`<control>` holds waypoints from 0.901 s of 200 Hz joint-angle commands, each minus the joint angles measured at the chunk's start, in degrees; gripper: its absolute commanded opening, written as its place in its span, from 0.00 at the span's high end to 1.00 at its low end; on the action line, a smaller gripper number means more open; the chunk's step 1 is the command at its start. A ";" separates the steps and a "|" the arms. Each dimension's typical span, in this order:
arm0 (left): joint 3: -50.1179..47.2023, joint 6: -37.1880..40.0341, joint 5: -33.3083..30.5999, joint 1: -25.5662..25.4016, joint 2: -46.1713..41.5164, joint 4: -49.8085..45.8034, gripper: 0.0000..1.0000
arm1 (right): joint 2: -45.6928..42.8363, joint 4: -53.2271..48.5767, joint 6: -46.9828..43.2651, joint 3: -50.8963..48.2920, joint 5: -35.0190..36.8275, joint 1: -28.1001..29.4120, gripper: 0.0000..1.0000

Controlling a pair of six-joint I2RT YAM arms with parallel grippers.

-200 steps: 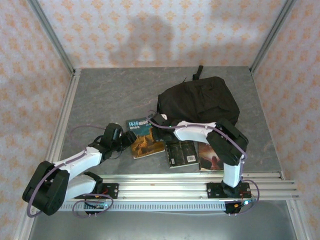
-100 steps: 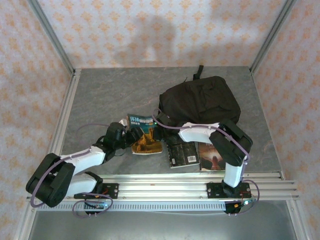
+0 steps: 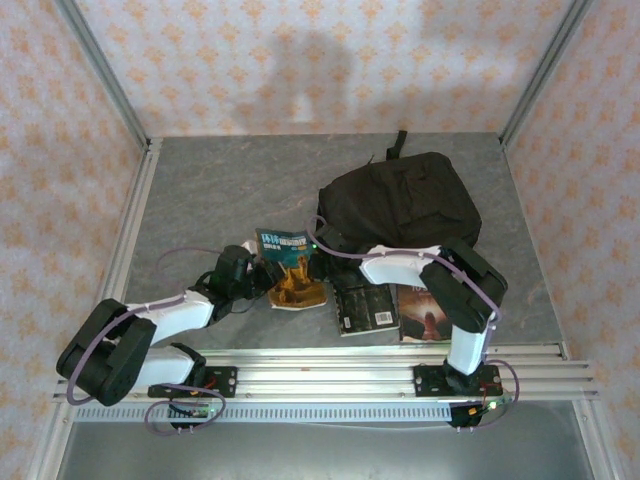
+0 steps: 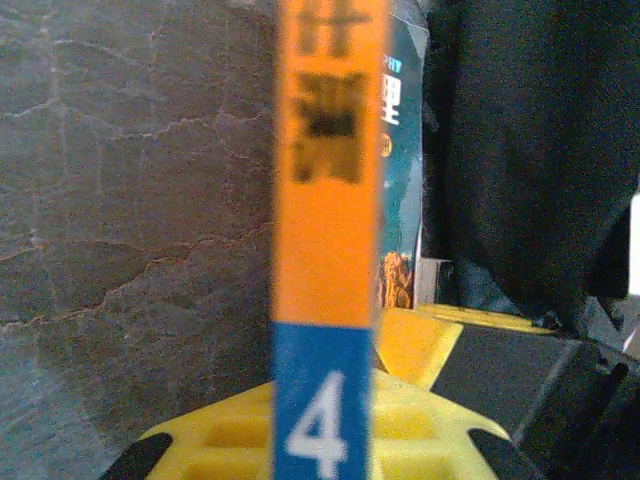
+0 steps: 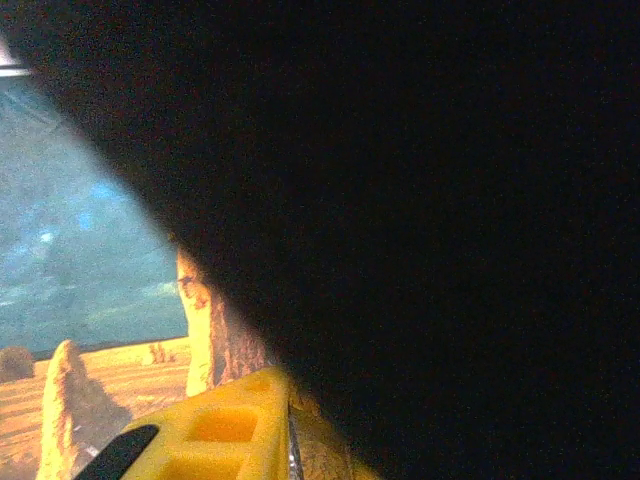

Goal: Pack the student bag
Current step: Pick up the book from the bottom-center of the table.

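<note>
On the grey, stone-veined table [image 3: 220, 190], boxed in by walls [image 3: 300, 60] papered in a pink and orange pattern and by bare metal posts [image 3: 105, 75] at the corners, a rail [image 3: 350, 372] of the same metal runs along the near edge and carries both arm bases.

The bag [image 3: 400, 200], black and soft, lies on the far right part of the table with its loop handle pointing to the back wall. Its inside is hidden, so what it holds cannot be told.

Just left of the bag's near corner a book [image 3: 290, 270] with a blue and orange cover stands tilted, its bottom edge on the table. The left gripper [image 3: 262, 272] is clamped on it; in the left wrist view its orange and blue spine, with a white 4, runs up between the yellow fingers.

The right gripper [image 3: 318, 240] sits at the bag's near left edge, touching the black fabric. Whether it pinches the cloth I cannot tell.

Two more books lie flat side by side near the rail, a dark one [image 3: 365, 308] and a reddish one [image 3: 425, 312], partly under the right arm.
</note>
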 commanded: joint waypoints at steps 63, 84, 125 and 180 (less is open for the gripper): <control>7.28 8.63 -3.25 -1.77 -27.27 -21.51 1.00 | -9.98 -10.15 -2.99 -0.66 1.59 -0.33 0.27; 8.72 9.11 -2.84 -1.77 -31.99 -24.58 1.00 | -14.25 -12.94 -4.60 0.60 2.75 -0.30 0.18; 10.73 10.70 -2.12 -1.76 -37.36 -27.75 1.00 | -25.83 -15.74 -7.87 -0.03 4.26 -1.41 0.11; 11.97 14.07 0.51 -2.02 -39.15 -28.02 1.00 | -42.18 -11.90 -13.15 -6.07 8.40 -1.62 0.12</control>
